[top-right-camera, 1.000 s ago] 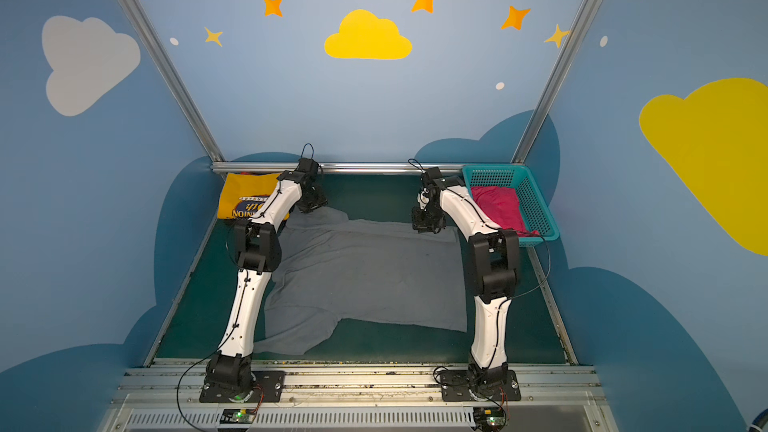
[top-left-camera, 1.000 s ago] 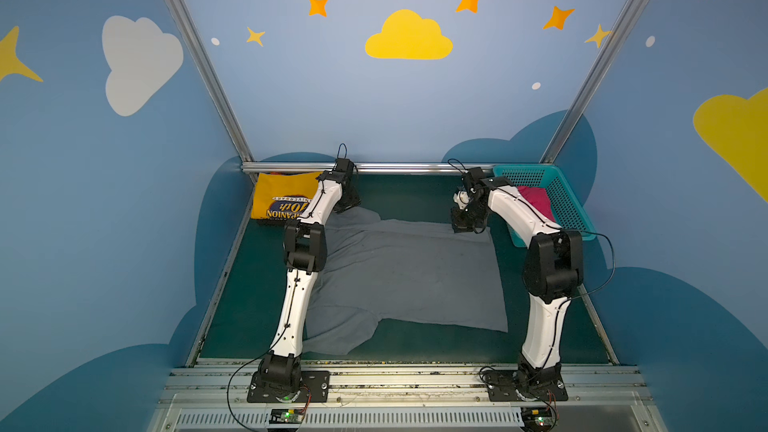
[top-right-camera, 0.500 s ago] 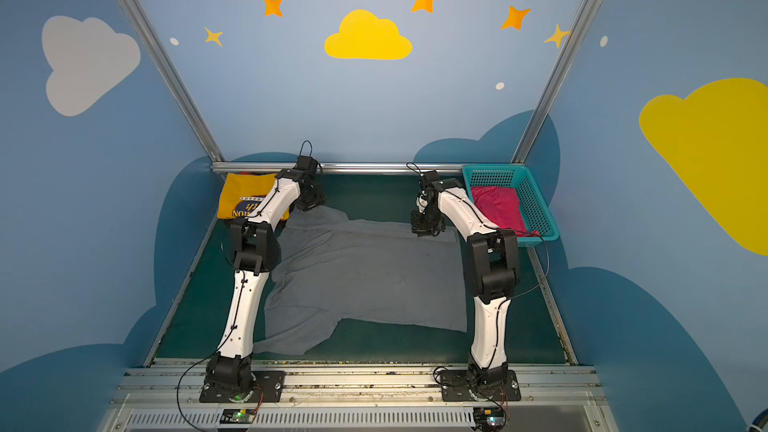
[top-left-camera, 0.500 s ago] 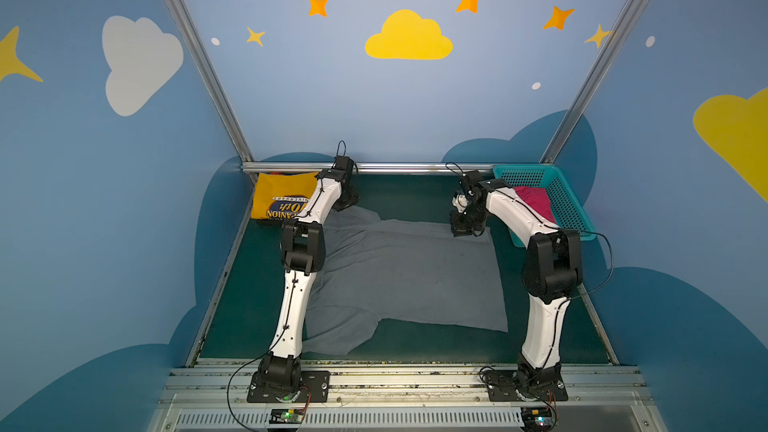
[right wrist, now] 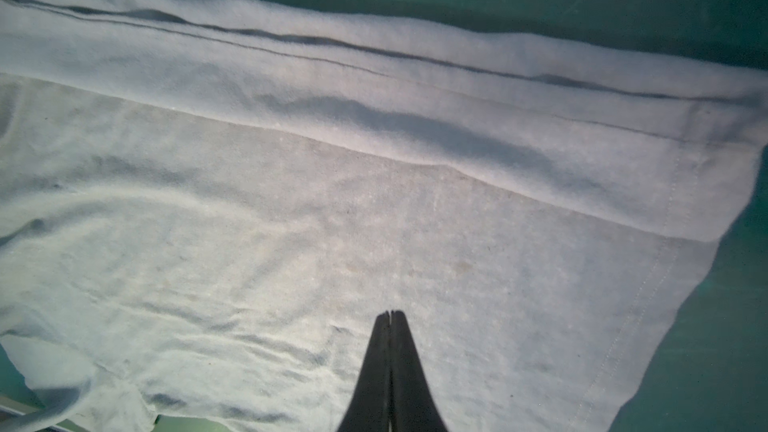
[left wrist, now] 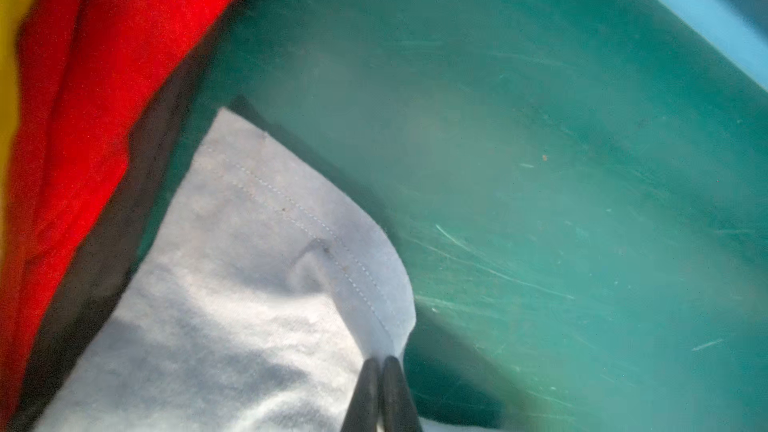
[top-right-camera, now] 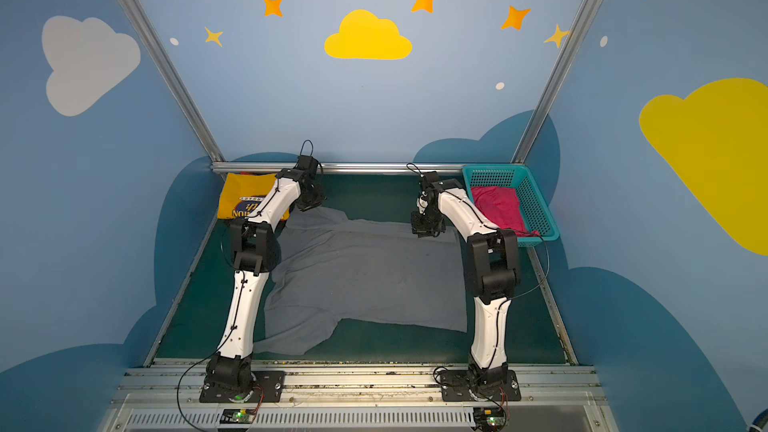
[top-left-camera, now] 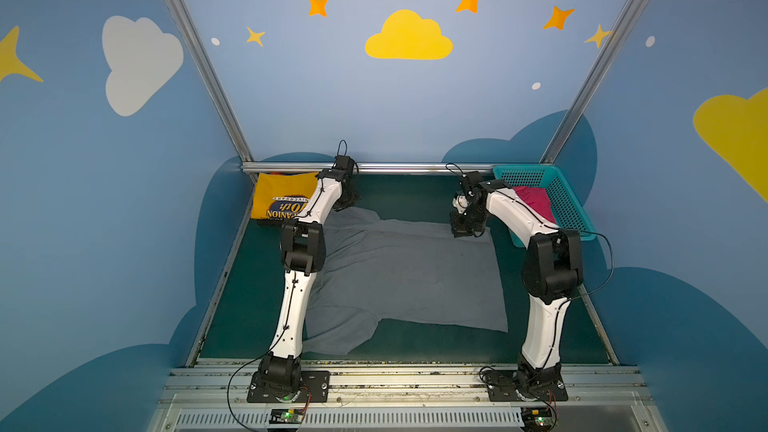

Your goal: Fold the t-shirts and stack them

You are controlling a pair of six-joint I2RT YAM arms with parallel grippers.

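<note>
Pinching grey t-shirt (left wrist: 249,284) hem, left end effector (left wrist: 380,361) borders open mat (left wrist: 561,201).

Both top views are bright, evenly lit from overhead, and sharp. Wide-angle distortion tilts the metal posts (top-left-camera: 195,51) outward toward 11 and 1 o'clock. The arms (top-left-camera: 296,301) throw soft, faint shadows onto the grey shirt (top-left-camera: 407,276). The left wrist view is partly blurred: the red cloth (left wrist: 104,76) is oversaturated and the green mat (left wrist: 540,201) is hazy. The right wrist view is dimmer and soft, with shallow crease shadows.
</note>
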